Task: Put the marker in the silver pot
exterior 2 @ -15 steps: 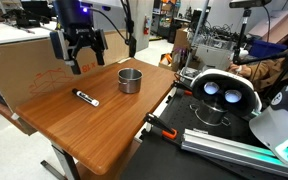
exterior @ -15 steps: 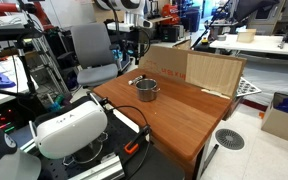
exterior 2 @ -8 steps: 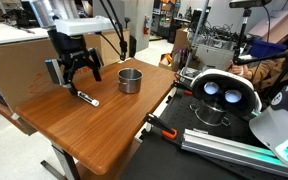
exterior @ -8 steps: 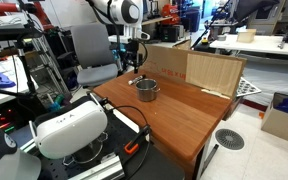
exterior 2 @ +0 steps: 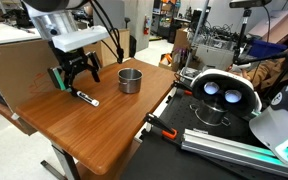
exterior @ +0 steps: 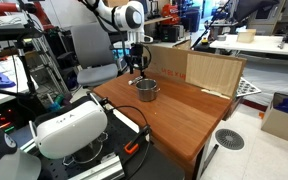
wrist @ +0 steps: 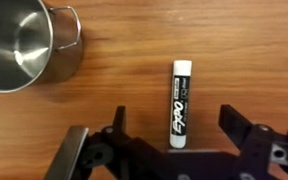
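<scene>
Lying near the silver pot (wrist: pixel 24 45), the marker (wrist: pixel 181 103) was pointed white end away from the claw (wrist: pixel 172 120), spread wide astride it.

We log the white seven-joint arm (exterior: pixel 119 14) bent over, wrist pointing straight down. Our black two-finger gripper (exterior 2: pixel 73 84) hangs low, jaws spread wide. In the wrist view its black fingers (wrist: pixel 229 122) stand well apart.
</scene>
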Robot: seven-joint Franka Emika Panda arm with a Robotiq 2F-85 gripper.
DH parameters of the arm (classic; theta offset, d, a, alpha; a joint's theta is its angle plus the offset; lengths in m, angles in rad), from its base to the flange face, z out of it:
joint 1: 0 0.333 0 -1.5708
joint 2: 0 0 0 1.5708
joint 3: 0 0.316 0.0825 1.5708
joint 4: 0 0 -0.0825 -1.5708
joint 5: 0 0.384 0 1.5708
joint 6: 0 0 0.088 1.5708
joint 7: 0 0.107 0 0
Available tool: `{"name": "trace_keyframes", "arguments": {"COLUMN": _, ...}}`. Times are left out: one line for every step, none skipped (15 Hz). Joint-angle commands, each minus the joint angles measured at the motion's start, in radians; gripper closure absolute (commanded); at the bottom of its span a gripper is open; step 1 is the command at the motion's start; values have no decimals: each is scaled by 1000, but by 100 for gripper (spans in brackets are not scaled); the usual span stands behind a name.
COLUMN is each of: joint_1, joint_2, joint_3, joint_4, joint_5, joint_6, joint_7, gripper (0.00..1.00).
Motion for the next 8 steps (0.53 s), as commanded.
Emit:
{"name": "trace_keyframes", "arguments": {"joint_1": 38, "joint_2": 61, "joint_3": -34, "joint_4": 66, "joint_5": -37, "joint_6": -23, "joint_7": 55, "gripper": 0}}
{"name": "trace_keyframes", "arguments": {"joint_1": 43, "joint_2": 77, "joint_3": -37, "joint_4": 78, "joint_5": -45, "joint_6": -30, "joint_7": 56, "gripper": 0}}
{"name": "trace_keyframes", "arguments": {"joint_1": 53, "joint_2": 92, "joint_3": -44, "joint_4": 89, "joint_5": -59, "joint_6": -32, "joint_7": 63, "gripper": 0}}
{"name": "trace_keyframes", "arguments": {"joint_1": 59, "joint_2": 102, "joint_3": -47, "joint_4": 96, "joint_5": -65, "joint_6": -34, "joint_7": 70, "gripper": 0}}
{"name": "trace_keyframes", "arguments": {"joint_1": 65, "joint_2": 115, "joint_3": -50, "joint_4": 108, "joint_5": -71, "joint_6": -38, "joint_7": 73, "gripper": 0}}
{"name": "trace_keyframes", "arguments": {"joint_1": 70, "joint_2": 125, "joint_3": -52, "joint_4": 116, "joint_5": -74, "joint_6": -39, "joint_7": 78, "gripper": 0}}
{"name": "trace_keyframes", "arguments": {"joint_1": 76, "joint_2": 135, "joint_3": -55, "joint_4": 129, "joint_5": -77, "joint_6": -48, "joint_7": 77, "gripper": 20}}
{"name": "trace_keyframes", "arguments": {"joint_1": 82, "joint_2": 141, "joint_3": -59, "joint_4": 136, "joint_5": -87, "joint_6": -51, "joint_7": 75, "gripper": 28}}
